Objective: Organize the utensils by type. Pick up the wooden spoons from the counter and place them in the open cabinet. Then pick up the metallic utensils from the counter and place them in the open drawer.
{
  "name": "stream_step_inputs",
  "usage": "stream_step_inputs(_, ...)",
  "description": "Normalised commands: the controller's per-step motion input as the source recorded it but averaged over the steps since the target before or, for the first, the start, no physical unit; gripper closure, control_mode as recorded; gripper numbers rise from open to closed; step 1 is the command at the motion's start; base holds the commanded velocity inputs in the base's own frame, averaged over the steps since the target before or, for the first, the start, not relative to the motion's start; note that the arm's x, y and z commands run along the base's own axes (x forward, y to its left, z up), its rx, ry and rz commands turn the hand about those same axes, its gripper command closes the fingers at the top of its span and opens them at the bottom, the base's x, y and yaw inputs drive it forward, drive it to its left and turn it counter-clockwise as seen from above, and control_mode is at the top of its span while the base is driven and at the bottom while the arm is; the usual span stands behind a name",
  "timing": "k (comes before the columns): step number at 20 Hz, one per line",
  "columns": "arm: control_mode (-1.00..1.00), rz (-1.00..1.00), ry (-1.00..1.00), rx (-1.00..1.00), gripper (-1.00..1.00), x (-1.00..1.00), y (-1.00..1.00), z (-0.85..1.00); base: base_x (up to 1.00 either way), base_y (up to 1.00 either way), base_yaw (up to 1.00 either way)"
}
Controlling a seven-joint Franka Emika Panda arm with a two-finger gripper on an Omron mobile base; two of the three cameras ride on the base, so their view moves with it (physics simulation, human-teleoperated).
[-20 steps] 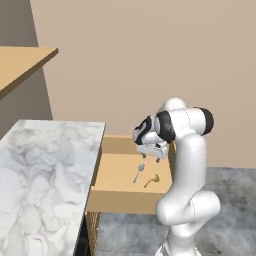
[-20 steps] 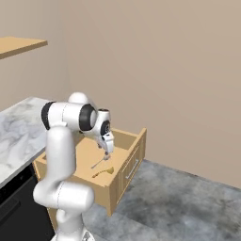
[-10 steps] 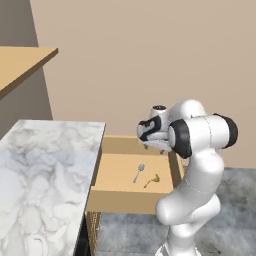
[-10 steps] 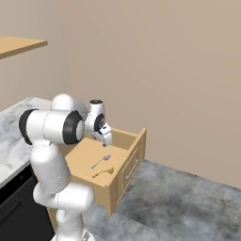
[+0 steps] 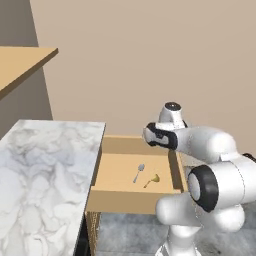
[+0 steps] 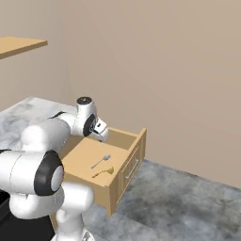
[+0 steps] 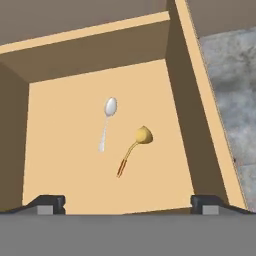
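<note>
The open drawer [image 5: 131,201] juts out from the end of the counter [image 5: 40,170]. On its flat bottom lie the metallic utensils: a small silver spoon [image 7: 107,122] and, beside it, a gold utensil with a reddish stem [image 7: 134,147]. The two are a little apart. Both also show as the silver spoon [image 5: 139,173] and the gold utensil [image 5: 151,180] from the base. My gripper [image 7: 127,204] hangs above the drawer's back part, open and with nothing between its fingers; from the sides the gripper [image 5: 150,136] [image 6: 102,133] is well clear of the utensils. The wooden spoons are out of view.
A tan wood shelf board [image 5: 22,60] hangs high above the marble counter [image 6: 28,113] on the left. The beige wall runs behind the drawer [image 6: 131,164]. Grey stone floor [image 6: 179,202] lies to its right.
The arm has folded back and swung its elbow toward the cameras, keeping the hand above the drawer. The gripper has stayed open. Both utensils lie where they were.
</note>
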Motion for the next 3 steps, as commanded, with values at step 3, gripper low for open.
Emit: stream_step_inputs(3, -1.00, 0.24, -0.29, -0.09, -1.00, -0.82, 0.00, 0.58, 0.00, 0.00, 0.00)
